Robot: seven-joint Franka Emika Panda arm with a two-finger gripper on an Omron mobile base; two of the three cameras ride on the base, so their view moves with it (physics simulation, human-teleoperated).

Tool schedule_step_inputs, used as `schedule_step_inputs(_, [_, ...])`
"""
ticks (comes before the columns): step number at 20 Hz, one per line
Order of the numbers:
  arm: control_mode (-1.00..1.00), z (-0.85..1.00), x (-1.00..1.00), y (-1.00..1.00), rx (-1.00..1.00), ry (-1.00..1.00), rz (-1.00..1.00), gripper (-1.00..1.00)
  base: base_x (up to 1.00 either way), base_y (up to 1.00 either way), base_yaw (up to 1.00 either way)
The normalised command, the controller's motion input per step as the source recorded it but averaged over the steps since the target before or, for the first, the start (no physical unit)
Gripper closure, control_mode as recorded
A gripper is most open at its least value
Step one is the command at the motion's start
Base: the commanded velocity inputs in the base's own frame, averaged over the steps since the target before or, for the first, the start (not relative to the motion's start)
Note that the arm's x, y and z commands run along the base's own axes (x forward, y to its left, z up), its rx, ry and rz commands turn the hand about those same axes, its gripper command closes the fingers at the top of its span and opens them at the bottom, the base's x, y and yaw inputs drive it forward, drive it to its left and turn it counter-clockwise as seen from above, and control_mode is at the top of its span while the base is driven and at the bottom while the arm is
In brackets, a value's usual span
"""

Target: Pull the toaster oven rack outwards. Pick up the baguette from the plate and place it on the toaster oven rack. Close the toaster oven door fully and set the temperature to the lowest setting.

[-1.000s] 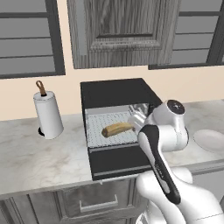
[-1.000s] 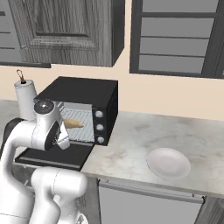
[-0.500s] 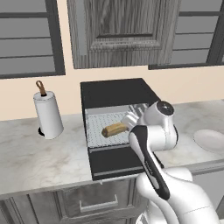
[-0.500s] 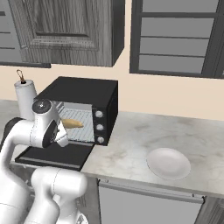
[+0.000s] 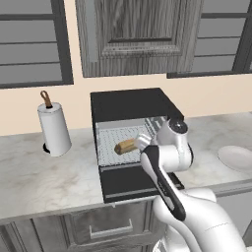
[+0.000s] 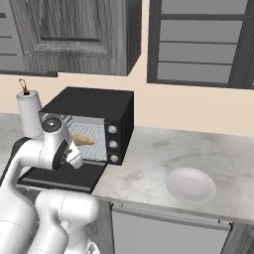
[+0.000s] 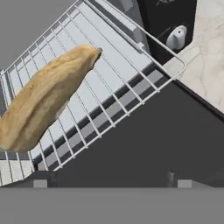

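Note:
The black toaster oven [image 5: 133, 106] stands on the counter with its door [image 5: 135, 183] dropped flat. The grey wire rack [image 5: 110, 147] is pulled partly out. On it lies the tan baguette [image 5: 126, 146], also clear in the hand view [image 7: 43, 105] on the rack [image 7: 118, 83]. My gripper [image 7: 112, 183] hovers over the door [image 7: 157, 140] just in front of the rack's edge. It is open, with nothing between its fingertips [image 7: 40, 183]. The white plate [image 6: 191, 184] sits bare to the oven's right. Three knobs [image 6: 112, 144] line the oven's front right.
A paper towel roll [image 5: 53, 129] stands left of the oven. Grey wall cabinets [image 5: 138, 37] hang above. My own arm [image 5: 162, 172] rises in front of the open door. Marble counter [image 6: 149, 163] spreads between oven and plate.
The hand has swung left and lower in front of the oven, toward the baguette. The baguette stays on the rack. The jaws stay open.

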Motion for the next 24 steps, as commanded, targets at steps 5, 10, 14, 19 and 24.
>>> schedule_step_inputs(5, [-1.0,-0.3,0.23,0.0,-0.04,0.0,0.06,-1.0,0.0,0.0,0.0])
schedule_step_inputs(10, [-1.0,-0.25,0.32,0.0,-0.04,0.0,0.03,-1.0,0.0,0.0,0.0])
schedule_step_inputs(14, [-1.0,-0.28,0.36,0.02,-0.07,0.0,0.01,-1.0,0.0,0.0,0.0])
schedule_step_inputs(19, [-1.0,-0.48,0.23,0.0,-0.05,0.0,0.01,-1.0,0.0,0.0,0.0])
schedule_step_inputs(24, [-1.0,-0.33,0.28,0.0,-0.04,0.0,0.01,-1.0,0.0,0.0,0.0])
